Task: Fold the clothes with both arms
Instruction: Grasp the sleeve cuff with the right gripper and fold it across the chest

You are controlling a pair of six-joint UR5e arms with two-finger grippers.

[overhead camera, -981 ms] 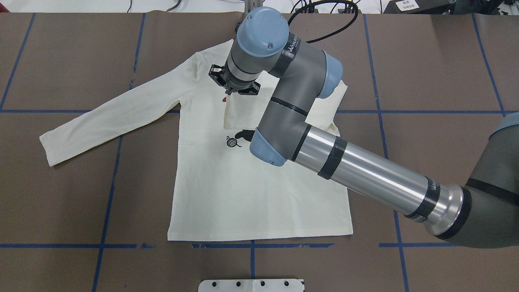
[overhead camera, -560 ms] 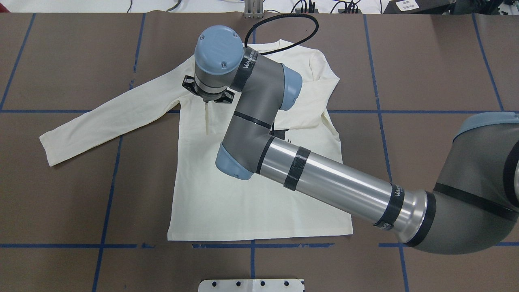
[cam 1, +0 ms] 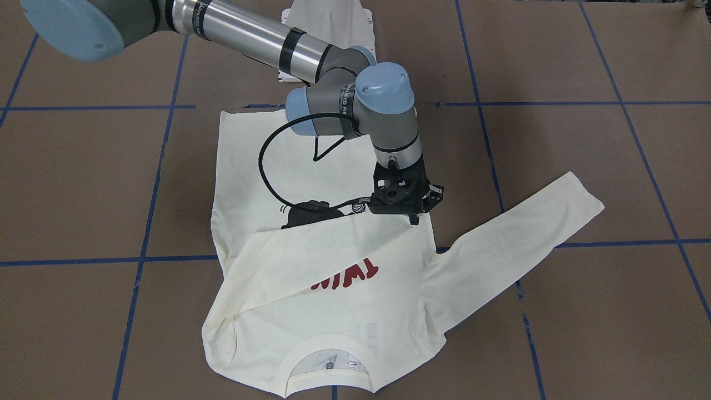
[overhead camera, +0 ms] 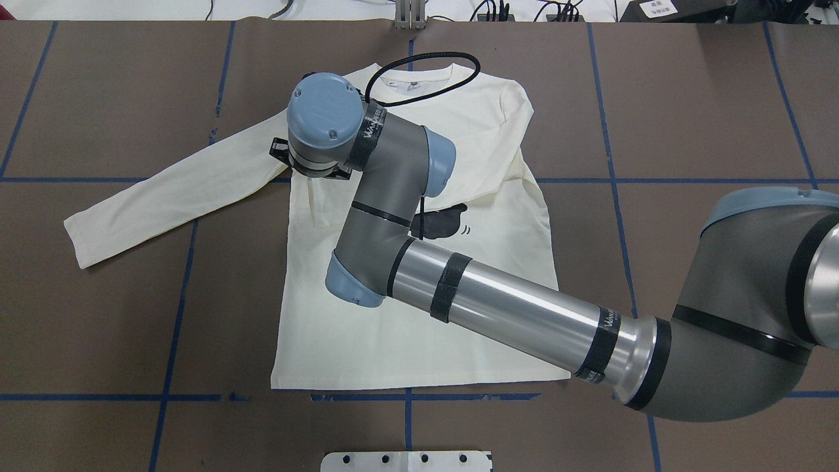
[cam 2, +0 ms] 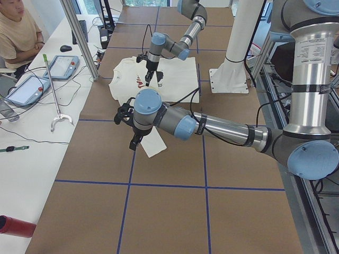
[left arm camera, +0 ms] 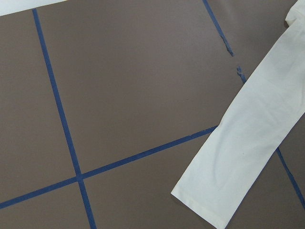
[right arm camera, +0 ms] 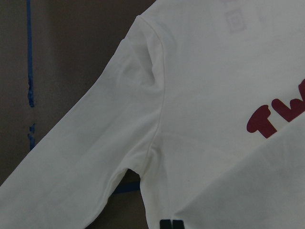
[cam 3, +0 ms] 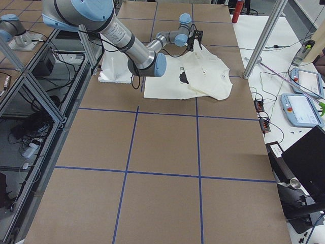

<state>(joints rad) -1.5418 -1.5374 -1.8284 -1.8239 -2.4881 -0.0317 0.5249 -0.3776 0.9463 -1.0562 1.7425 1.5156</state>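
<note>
The cream clothes, one long-sleeved shirt (overhead camera: 393,328), lie print side up on the brown table. The red lettering (cam 1: 355,275) and black cat print (overhead camera: 439,223) are partly covered. My right arm (overhead camera: 511,308) reaches across the shirt. Its gripper (cam 1: 414,218) is shut on the cuff of the shirt's left sleeve, which is folded over the chest towards the right shoulder. In the overhead view the wrist hides that gripper. The right sleeve (overhead camera: 164,190) lies stretched out flat. My left gripper (cam 2: 134,142) hovers over its cuff (left arm camera: 238,162); the gripper is open.
Blue tape lines (overhead camera: 177,295) grid the brown table cover. A white base plate (overhead camera: 406,461) sits at the near edge by the robot. A person (cam 2: 16,32) sits at a side desk with tablets and cables beyond the table's far edge.
My right gripper has carried the sleeve cuff leftwards across the chest, from near the middle to the right shoulder. The collar and left shoulder have come into view.
</note>
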